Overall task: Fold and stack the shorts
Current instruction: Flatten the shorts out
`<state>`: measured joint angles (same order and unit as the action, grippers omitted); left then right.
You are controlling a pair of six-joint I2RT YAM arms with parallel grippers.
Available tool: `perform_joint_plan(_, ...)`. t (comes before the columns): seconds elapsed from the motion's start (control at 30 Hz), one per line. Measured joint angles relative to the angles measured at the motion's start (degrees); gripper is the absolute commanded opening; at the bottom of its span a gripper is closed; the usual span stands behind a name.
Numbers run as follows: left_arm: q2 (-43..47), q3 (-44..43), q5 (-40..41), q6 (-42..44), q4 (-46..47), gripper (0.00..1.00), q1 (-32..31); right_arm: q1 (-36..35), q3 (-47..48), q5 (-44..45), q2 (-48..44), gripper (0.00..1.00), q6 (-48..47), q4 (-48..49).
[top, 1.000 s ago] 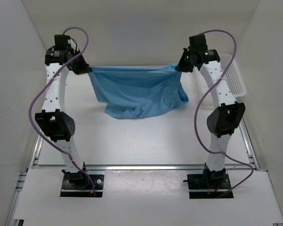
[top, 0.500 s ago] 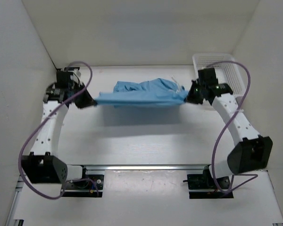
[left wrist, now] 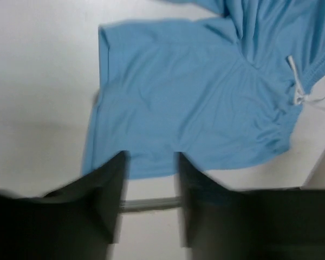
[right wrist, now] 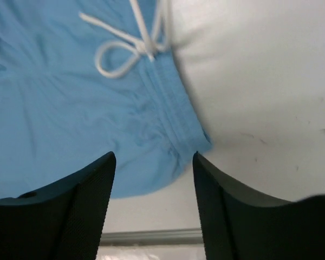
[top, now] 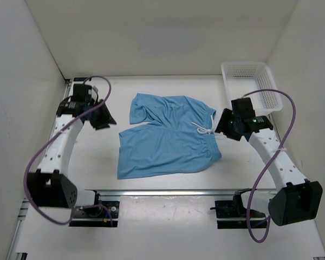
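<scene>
White table (top: 92, 162) carrying light blue shorts (top: 165, 141), lying spread flat mid-table, waistband facing right, white drawstring (top: 203, 129) lying on top. White mesh basket (top: 250, 81) sitting in far right corner.

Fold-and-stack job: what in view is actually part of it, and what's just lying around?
Part of the job:
- shorts, light blue, spread flat, both jaws open and off them
- white drawstring at their waistband

Just lying about:
- white mesh basket, far right corner, apart from the shorts

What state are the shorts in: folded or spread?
Spread: the shorts lie flat in a single layer on the table, both legs apart, drawstring exposed.
</scene>
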<state>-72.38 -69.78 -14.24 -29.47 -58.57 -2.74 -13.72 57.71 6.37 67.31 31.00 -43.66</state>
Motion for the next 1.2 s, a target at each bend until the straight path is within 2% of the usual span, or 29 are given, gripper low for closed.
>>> perform_joint_plan(0.03, -3.54, -4.48, 1.14, 0.63, 0.57, 0.22, -0.59, 0.0, 2.36, 0.44, 0.87, 0.45, -0.37, 0.0)
perform_joint_plan(0.07, -7.04, -8.48, 2.25, 1.29, 1.38, 0.14, -1.46, 0.0, 5.01, 0.76, 2.56, 0.33, -0.44, 0.2)
perform_joint_plan(0.1, -10.36, -11.8, 3.21, 1.53, 1.84, 0.1, -2.32, 0.0, 7.43, 0.96, 4.33, 0.15, -0.76, 0.44)
perform_joint_plan(0.13, -14.27, -15.91, 4.04, 2.12, 1.79, 0.1, -3.28, 0.0, 9.9, 1.07, 6.71, 0.1, -1.07, 1.07)
perform_joint_plan(0.2, -22.93, -23.43, 5.07, 2.93, 2.86, 0.11, -4.9, 0.0, 15.13, 1.2, 12.9, 0.05, -1.09, 1.49)
perform_joint_plan(0.27, -31.61, -30.51, 5.7, 3.37, 2.73, 0.23, -5.99, 0.0, 19.89, 0.94, 19.58, 0.05, -1.51, 2.16)
perform_joint_plan(0.3, -36.41, -33.94, 5.9, 3.61, 2.89, 0.42, -6.43, 0.0, 22.45, 0.68, 23.12, 0.09, -1.62, 2.14)
perform_joint_plan(0.33, -40.98, -37.29, 6.08, 3.96, 2.58, 0.5, -6.78, 0.0, 24.72, 0.26, 26.53, 0.18, -1.66, 2.45)
perform_joint_plan(0.4, -48.89, -42.4, 6.16, 4.04, 2.23, 0.62, -7.08, 0.13, 28.76, -0.87, 32.68, 0.3, -1.88, 2.19)
perform_joint_plan(0.43, -52.3, -44.11, 6.27, 4.09, 1.81, 0.63, -7.15, 0.17, 30.53, -1.4, 35.23, 0.42, -1.97, 2.08)
perform_joint_plan(0.47, -55.19, -45.57, 6.34, 4.17, 1.11, 0.71, -7.21, 0.2, 32.46, -2.01, 37.97, 0.51, -2.08, 1.95)
perform_joint_plan(0.53, -60.59, -48.78, 6.36, 4.39, -0.44, 0.72, -7.26, 0.26, 36.28, -2.62, 42.69, 0.69, -2.84, 1.49)
perform_joint_plan(0.57, -62.66, -49.94, 6.36, 4.5, -0.98, 0.78, -7.26, 0.26, 37.64, -2.86, 44.59, 0.78, -3.06, 1.38)
perform_joint_plan(0.67, -66.53, -51.8, 6.32, 4.9, -2.69, 0.78, -7.23, 0.26, 40.09, -2.93, 48.54, 0.83, -3.45, 0.55)
perform_joint_plan(0.77, -66.55, -52.54, 6.19, 5.44, -3.21, 0.78, -7.23, 0.35, 40.24, -2.1, 50.45, 0.83, -3.76, -0.48)
perform_joint_plan(0.8, -66.62, -52.54, 6.1, 5.66, -3.28, 0.76, -7.23, 0.46, 40.24, -1.7, 50.88, 0.83, -3.78, -0.79)
perform_joint_plan(0.87, -67.01, -52.57, 5.81, 5.99, -3.39, 0.63, -7.23, 0.7, 40.24, -0.68, 51.36, 0.83, -3.76, -1.29)
perform_joint_plan(0.93, -67.23, -52.59, 5.33, 6.49, -3.56, 0.34, -7.23, 0.96, 40.24, 0.72, 51.89, 0.82, -3.74, -1.64)
perform_joint_plan(0.97, -67.49, -52.59, 4.83, 6.58, -3.52, 0.11, -7.23, 0.98, 40.24, 1.4, 52.13, 0.82, -3.65, -1.66)
perform_joint_plan(1.1, -68.11, -52.59, 2.54, 7.17, -3.43, 0.1, -7.19, 1.22, 40.26, 3.1, 53.96, 0.73, -3.56, -1.75)
perform_joint_plan(1.13, -68.13, -52.52, 2.34, 7.17, -3.37, 0.1, -7.19, 1.22, 40.28, 3.1, 54.8, 0.63, -3.5, -1.75)
perform_joint_plan(1.2, -68.08, -52.33, 2.27, 7.17, -3.15, 0.1, -7.06, 1.22, 40.28, 2.75, 56.46, 0.51, -3.61, -1.6)
